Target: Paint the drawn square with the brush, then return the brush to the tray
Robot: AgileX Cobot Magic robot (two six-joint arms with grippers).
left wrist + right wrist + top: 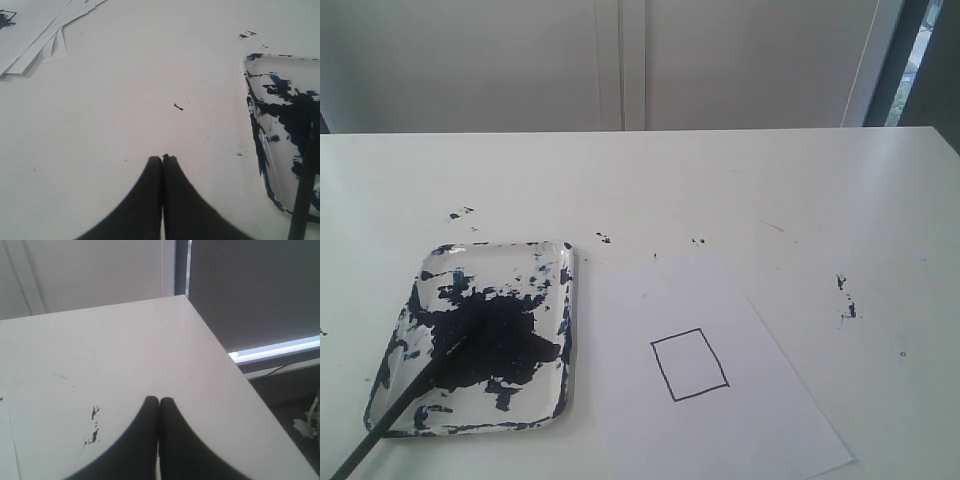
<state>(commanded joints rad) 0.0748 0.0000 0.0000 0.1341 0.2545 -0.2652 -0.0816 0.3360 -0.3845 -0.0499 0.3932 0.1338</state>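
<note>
Left tool (162, 159) and right tool (159, 401), each pressed together, empty, above the table (100, 150), the left near the tray (252, 100).

High exterior, left wrist: shared tray (566, 300)

The right gripper (159, 400) hangs over a white table (125, 350), its two dark fingers pressed together with nothing between them. Dark paint specks (94, 432) dot the table just beside the fingers, and the edge of a sheet (5, 455) shows farther off. Beyond the table's corner stand a pale wall (90, 270) and a grey panel (250, 285).
</note>
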